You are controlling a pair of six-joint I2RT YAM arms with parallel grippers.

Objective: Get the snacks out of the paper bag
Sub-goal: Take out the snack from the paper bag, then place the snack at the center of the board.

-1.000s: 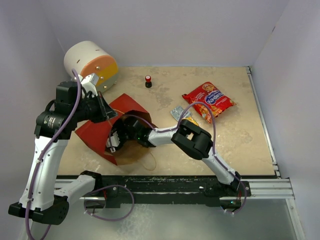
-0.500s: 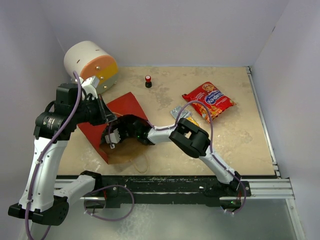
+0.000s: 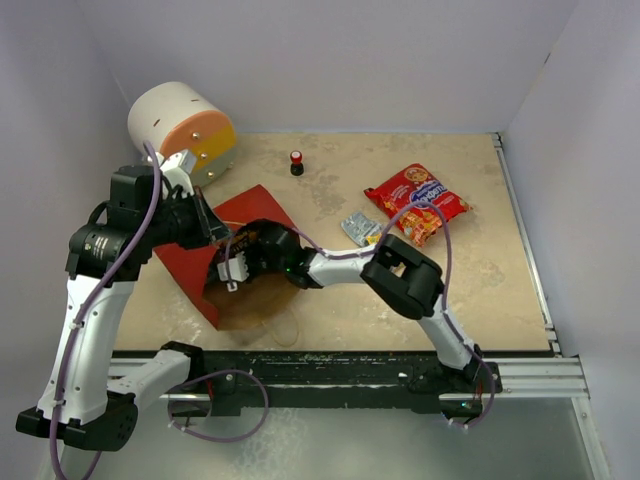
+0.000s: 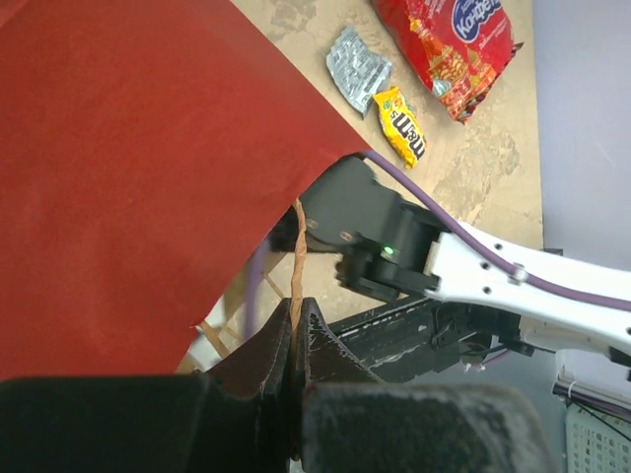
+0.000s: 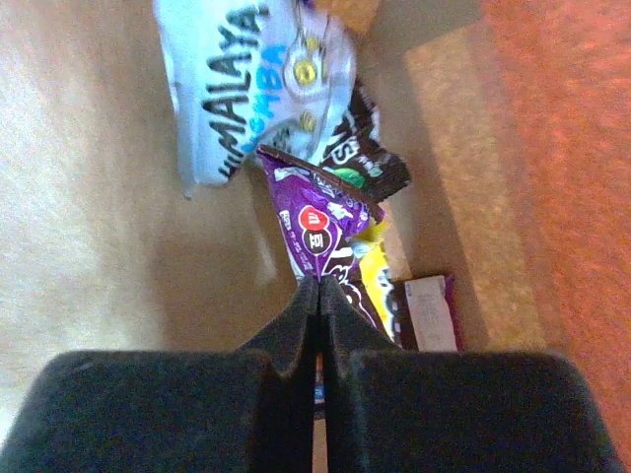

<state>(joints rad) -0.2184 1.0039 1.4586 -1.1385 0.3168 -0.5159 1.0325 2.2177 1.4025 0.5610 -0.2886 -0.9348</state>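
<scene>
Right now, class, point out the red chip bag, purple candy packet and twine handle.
red chip bag [image 3: 417, 203]: top external view, middle of its front.
purple candy packet [image 5: 314, 222]: right wrist view, its printed middle.
twine handle [image 4: 296, 256]: left wrist view, its straight strand.

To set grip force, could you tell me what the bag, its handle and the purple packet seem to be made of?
The bag looks like matte red paper, brown inside; the handle, twisted tan twine, probably paper; the purple packet, glossy plastic film, judging by crinkles and highlights.
</scene>
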